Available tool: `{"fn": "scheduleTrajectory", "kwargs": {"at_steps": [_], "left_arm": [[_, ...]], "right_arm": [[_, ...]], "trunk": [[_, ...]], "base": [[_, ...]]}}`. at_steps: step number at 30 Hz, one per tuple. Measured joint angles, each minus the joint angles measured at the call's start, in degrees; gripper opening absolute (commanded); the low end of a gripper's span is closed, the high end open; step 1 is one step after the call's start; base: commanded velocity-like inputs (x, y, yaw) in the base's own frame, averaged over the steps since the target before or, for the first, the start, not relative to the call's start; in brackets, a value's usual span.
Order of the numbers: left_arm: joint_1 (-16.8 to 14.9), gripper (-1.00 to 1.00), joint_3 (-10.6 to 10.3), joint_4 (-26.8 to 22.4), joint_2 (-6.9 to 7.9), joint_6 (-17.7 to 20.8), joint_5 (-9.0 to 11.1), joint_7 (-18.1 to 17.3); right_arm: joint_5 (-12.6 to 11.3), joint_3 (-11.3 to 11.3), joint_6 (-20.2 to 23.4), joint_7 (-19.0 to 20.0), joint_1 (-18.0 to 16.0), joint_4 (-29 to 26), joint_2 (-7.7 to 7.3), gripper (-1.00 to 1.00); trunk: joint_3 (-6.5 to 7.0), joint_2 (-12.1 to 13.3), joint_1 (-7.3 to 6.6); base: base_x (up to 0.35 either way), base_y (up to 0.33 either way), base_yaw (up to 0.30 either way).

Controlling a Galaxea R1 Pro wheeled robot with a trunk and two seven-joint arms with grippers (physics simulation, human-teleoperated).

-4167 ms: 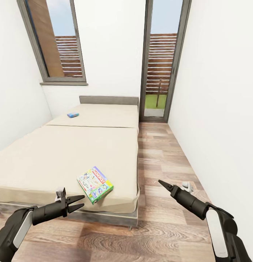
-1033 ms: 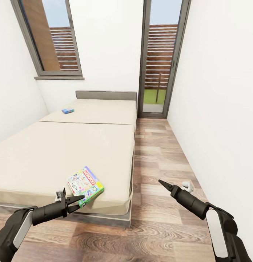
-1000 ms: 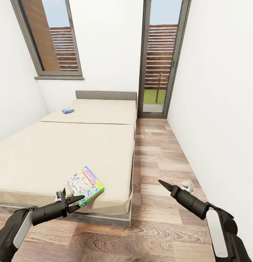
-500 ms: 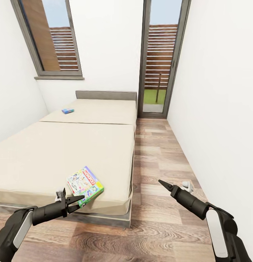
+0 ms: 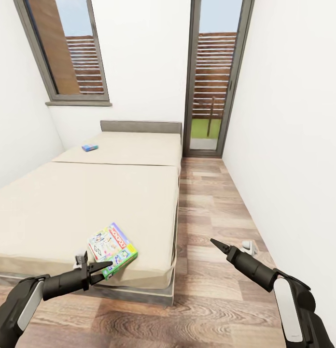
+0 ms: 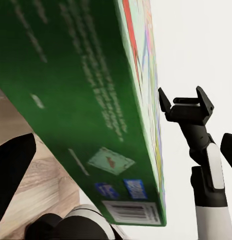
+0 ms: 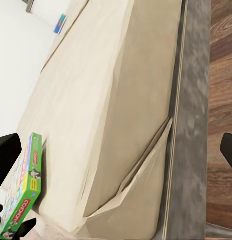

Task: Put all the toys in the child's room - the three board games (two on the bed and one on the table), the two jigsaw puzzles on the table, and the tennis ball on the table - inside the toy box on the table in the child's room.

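Board game [image 5: 112,243] just beyond left pincer [image 5: 103,271]

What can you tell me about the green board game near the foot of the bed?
The green board game is a flat rectangular box, apparently cardboard, with green sides and a colourful printed lid with a red logo band. It lies flat, lid up and turned askew, on the beige mattress near the bed's foot corner. The left claw is open right at its near edge; contact can't be confirmed. The left wrist view shows a barcode on its side.

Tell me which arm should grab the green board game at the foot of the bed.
Left. The left gripper is open right at the green board game on the bed; the right gripper hangs over the floor, farther off.
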Motion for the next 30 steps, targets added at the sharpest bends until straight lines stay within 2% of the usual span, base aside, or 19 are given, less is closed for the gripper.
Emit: {"fn": "scheduleTrajectory", "kwargs": {"at_steps": [27,28,30], "left_arm": [[0.36,1.00,-0.01,0.01,-0.02,-0.31,0.23,-0.10],[0.36,-1.00,-0.01,0.01,-0.02,-0.31,0.24,-0.08],[0.22,-1.00,-0.02,0.03,-0.04,-0.36,-0.32,0.07]], "right_arm": [[-0.01,0.01,0.00,0.00,0.01,0.00,0.00,1.00],[0.00,0.00,0.00,0.00,0.00,0.00,0.00,1.00],[0.00,0.00,0.00,0.01,0.00,0.00,0.00,1.00]], "trunk": [[0.00,0.00,0.01],[0.00,0.00,0.01],[0.00,0.01,0.01]], "base": [[0.006,0.000,0.000],[0.000,0.000,0.000],[0.000,0.000,0.000]]}}
